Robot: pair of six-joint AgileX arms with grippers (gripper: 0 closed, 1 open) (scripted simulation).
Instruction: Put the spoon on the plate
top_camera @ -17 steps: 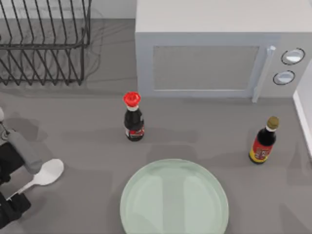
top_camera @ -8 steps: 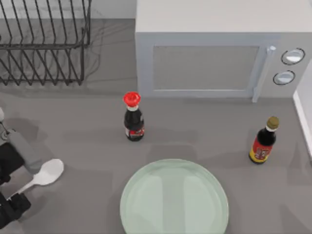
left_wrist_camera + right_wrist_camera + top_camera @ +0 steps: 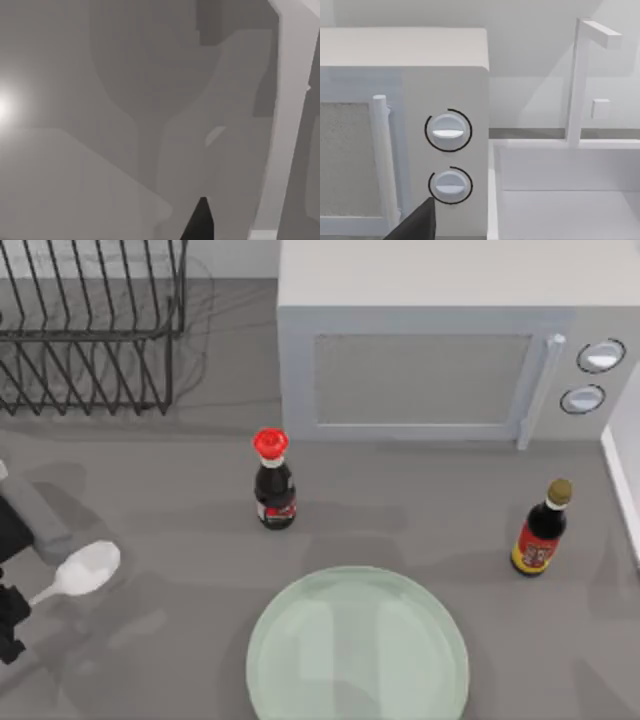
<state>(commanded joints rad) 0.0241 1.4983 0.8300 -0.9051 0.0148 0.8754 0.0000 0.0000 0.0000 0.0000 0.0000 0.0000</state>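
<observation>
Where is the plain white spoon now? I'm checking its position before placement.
In the top view, the plain white spoon sits at the table's left edge, beside the left gripper, left of the pale green glassy plate.

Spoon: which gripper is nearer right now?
Left. The left gripper is at the spoon handle, at the table's left edge. The right gripper faces the microwave knobs, apart from the spoon.

The grey table (image 3: 180,500) bears the plate (image 3: 357,645), two bottles (image 3: 273,483), microwave (image 3: 440,340), rack (image 3: 90,325).

2 bottles (image 3: 274,483) (image 3: 541,530) stand before the microwave (image 3: 440,350); a wire rack (image 3: 90,325) sits at its left.
</observation>
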